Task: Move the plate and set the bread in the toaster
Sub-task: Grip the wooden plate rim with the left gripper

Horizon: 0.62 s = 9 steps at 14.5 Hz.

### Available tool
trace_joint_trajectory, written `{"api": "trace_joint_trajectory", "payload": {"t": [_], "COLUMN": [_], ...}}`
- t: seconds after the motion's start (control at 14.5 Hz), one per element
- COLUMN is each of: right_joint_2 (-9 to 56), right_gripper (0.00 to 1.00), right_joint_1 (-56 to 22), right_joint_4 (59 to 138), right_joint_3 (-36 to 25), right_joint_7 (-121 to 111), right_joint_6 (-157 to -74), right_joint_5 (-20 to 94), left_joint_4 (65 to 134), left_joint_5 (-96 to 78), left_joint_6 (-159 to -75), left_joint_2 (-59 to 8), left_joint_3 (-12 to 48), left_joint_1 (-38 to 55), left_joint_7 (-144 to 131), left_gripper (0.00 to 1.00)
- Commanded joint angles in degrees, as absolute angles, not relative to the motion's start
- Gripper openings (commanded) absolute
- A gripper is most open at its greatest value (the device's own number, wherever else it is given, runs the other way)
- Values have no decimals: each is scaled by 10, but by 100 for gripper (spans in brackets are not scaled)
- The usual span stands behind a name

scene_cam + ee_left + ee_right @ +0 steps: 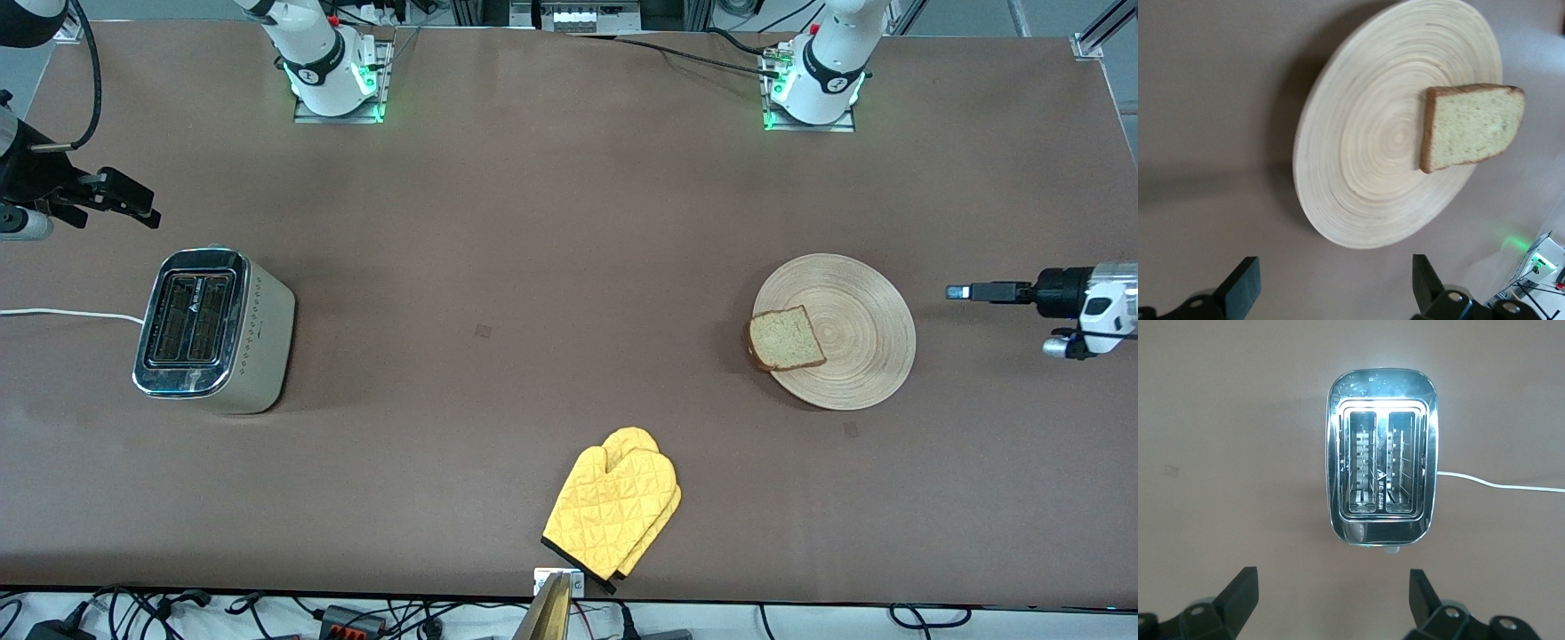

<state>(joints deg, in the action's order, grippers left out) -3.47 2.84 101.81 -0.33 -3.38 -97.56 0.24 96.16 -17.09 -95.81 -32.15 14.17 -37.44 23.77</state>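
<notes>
Front view: the plate (836, 331) lies on the brown worktop (533, 267) toward the left arm's end, with the bread (786, 339) resting on the plate's edge that faces the toaster (213, 331), its crust just overhanging the rim. The toaster stands well apart from the plate, toward the right arm's end, slots up and empty, its white cord (62, 313) trailing off the worktop's edge. A yellow mitt (615, 510) lies between the two, nearer the camera than the plate. The left gripper (965, 291) hangs in the air just beside the plate, at the worktop's end; the right gripper (124, 200) hangs near the toaster, not over it. Nothing is held, so the task appears to stand at its opening step.

Left wrist view: the left gripper (1335, 283) has its jaws wide apart and empty, and the plate (1365, 167) lies ahead of them, the bread (1471, 127) on the part of the plate away from the jaws. The next move, by this reading, calls for the jaws to come down to the near rim and close on it thinly, keeping the plate level so the slice does not slide off.

Right wrist view: the right gripper (1331, 597) also has its jaws apart and empty, looking straight down on the toaster (1381, 480), both slots clear and the cord (1498, 483) running off one side. This arm waits.
</notes>
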Motion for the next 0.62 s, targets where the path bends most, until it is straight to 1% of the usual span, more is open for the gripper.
{"api": "trace_joint_trajectory", "payload": {"t": [0.0, 0.21, 0.41, 0.55], "right_joint_2": [-41, -40, -41, -41], "right_gripper": [100, 100, 100, 100], "right_joint_1": [36, 36, 36, 36], "right_joint_4": [1021, 1021, 1021, 1020], "right_joint_3": [4, 4, 4, 4], "right_joint_7": [-32, -32, -32, -32], "right_joint_6": [-977, -977, -976, -977], "right_joint_5": [4, 4, 4, 4], "left_joint_4": [980, 1015, 1015, 1014], "left_joint_5": [-184, -228, -230, -230], "left_joint_6": [-996, -1026, -1062, -1063], "left_joint_2": [-327, -337, -361, -370], "left_joint_3": [149, 149, 152, 152], "left_joint_1": [-378, -380, -373, -374], "left_joint_7": [278, 287, 323, 335], "left_gripper": [100, 100, 100, 100]}}
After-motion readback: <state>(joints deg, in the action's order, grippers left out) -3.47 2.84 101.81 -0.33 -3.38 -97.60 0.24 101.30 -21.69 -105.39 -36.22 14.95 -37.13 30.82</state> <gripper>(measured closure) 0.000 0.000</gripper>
